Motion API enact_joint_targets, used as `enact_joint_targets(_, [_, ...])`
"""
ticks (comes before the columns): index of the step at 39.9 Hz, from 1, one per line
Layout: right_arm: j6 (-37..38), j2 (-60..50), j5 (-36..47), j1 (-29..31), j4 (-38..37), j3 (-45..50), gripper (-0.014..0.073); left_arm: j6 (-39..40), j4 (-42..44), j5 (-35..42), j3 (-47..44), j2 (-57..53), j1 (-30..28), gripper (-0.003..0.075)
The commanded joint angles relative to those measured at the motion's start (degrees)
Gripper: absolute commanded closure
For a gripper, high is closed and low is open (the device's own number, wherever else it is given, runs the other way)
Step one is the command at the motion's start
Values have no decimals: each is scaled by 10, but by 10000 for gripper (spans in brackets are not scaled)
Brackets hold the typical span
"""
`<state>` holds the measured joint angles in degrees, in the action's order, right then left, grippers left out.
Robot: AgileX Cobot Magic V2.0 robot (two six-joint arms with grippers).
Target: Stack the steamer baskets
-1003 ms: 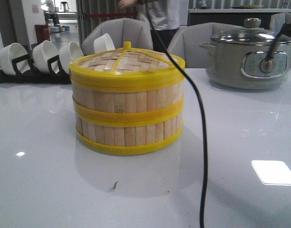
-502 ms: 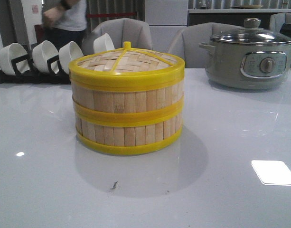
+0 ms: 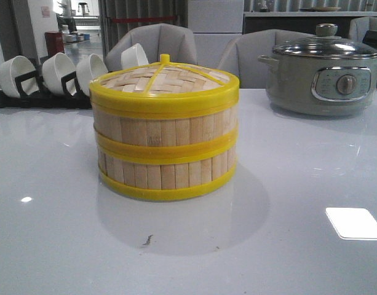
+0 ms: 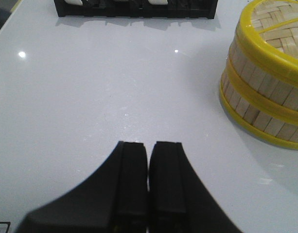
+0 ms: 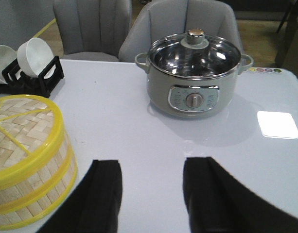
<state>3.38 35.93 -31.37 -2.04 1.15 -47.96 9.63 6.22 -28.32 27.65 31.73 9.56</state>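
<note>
The left gripper [image 4: 148, 150] hangs well above the bare table [image 3: 311, 184] with its two black fingers pressed together, holding nothing. The right gripper [image 5: 152, 177] is also clear of everything, its fingers spread wide with table between them. Neither arm shows in the front view.

The steamer baskets [image 3: 165, 147] stand stacked one on the other at the table's middle, a woven lid [image 3: 163, 78] with yellow ribs closing the top one; what lies inside is hidden. Behind to the left, white bowls [image 3: 56, 70] sit tilted in a black rack [image 3: 34, 97], probably four. To the right stands a grey electric pot [image 3: 323, 74] under its glass lid, seemingly empty.
</note>
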Motion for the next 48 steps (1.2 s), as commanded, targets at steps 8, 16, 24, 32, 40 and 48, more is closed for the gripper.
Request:
enact_joint_targets(8, [-4, -140, 50, 41, 6, 104, 180, 5, 3, 44, 16, 0, 5, 636])
enact_joint_targets(16, [-4, -208, 51, 49, 6, 179, 180, 5, 3, 44, 16, 0, 5, 636])
enact_joint_targets(24, [-4, -252, 51, 49, 6, 237, 180, 5, 3, 44, 16, 0, 5, 636])
enact_joint_targets(32, [-4, -279, 52, 49, 6, 279, 180, 5, 3, 44, 16, 0, 5, 636])
enact_joint_targets(40, [-4, -287, 60, 49, 6, 281, 202, 5, 3, 44, 16, 0, 5, 636])
enact_joint_targets(48, [-4, -287, 61, 49, 6, 281, 571, 5, 3, 44, 16, 0, 5, 636])
